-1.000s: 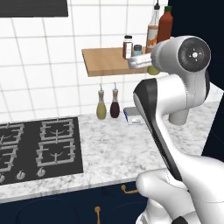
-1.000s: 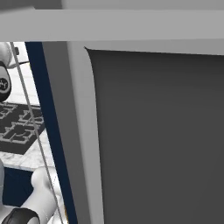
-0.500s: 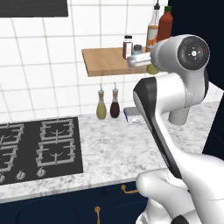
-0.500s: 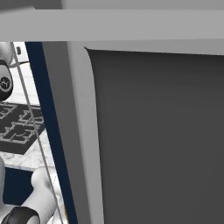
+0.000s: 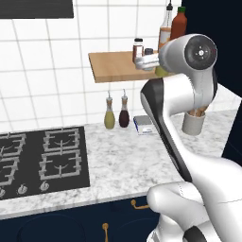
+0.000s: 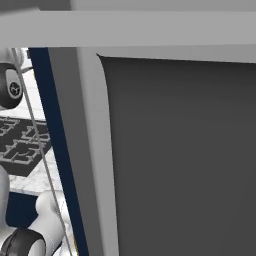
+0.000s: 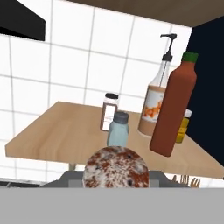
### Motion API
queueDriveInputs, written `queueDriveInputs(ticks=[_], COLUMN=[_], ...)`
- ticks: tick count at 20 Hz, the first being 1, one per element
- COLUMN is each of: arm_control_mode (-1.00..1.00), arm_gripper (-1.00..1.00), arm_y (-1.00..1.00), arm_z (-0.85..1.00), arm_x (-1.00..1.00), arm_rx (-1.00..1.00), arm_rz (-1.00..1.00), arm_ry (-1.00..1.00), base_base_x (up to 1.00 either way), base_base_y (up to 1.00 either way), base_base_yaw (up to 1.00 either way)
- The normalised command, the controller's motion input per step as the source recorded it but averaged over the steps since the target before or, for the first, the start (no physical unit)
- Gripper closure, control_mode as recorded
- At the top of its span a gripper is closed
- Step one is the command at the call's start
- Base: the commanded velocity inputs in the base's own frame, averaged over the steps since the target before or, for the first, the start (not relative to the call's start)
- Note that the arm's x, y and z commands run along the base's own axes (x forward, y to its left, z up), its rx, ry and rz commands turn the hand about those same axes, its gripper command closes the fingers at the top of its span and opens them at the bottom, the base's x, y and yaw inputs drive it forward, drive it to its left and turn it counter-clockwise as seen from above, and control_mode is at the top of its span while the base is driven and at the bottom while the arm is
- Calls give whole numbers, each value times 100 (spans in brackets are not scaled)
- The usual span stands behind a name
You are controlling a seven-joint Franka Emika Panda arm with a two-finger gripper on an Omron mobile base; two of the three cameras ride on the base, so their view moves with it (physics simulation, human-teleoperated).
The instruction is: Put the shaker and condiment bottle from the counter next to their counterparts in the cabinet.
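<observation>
The shaker (image 5: 160, 72) showed in the left base view as a small yellow-green patch at the front right of the cabinet (image 5: 113, 66), half hidden under the arm's wrist. The pincer (image 5: 144, 61) hung just beside it over that same front edge, with its jaws apart. Whether they gripped the shaker could not be told. In the hand view a round top (image 7: 116, 168) speckled red-brown and white sat right at the pincer.

The condiment bottle (image 7: 173, 109) stood upright on the cabinet, toward its right end. The counterparts stood on the same plank. The clear bottle (image 7: 155, 107) with the orange label was just beside the condiment bottle, toward the wall. The brown-and-white shaker (image 7: 109, 111) and the pale blue shaker (image 7: 118, 129) stood close together near the plank's middle. A small yellowish container (image 7: 183, 124) stood behind the condiment bottle at the cabinet's right end.

Below the cabinet, two small oil bottles (image 5: 117, 113) stood on the desk (image 5: 123, 160) against the wall.
</observation>
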Motion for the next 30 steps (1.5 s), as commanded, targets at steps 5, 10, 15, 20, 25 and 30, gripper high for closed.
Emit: queueDriveInputs(ticks=[5, 10, 15, 20, 25, 30], arm_control_mode=[-100, -100, -100, -100, -100, -100], arm_gripper=[100, 100, 100, 100, 100, 100], arm_y=[0, 0, 0, 0, 0, 0], arm_z=[-1, -6, -13, -5, -4, -2], arm_x=[10, 4, 4, 21, 21, 15], arm_rx=[1, 4, 3, 1, 2, 2], arm_rz=[0, 0, 0, 0, 0, 0], arm_ry=[0, 0, 0, 0, 0, 0], base_base_x=[0, 0, 0, 0, 0, 0], base_base_y=[0, 0, 0, 0, 0, 0], base_base_yaw=[0, 0, 0, 0, 0, 0])
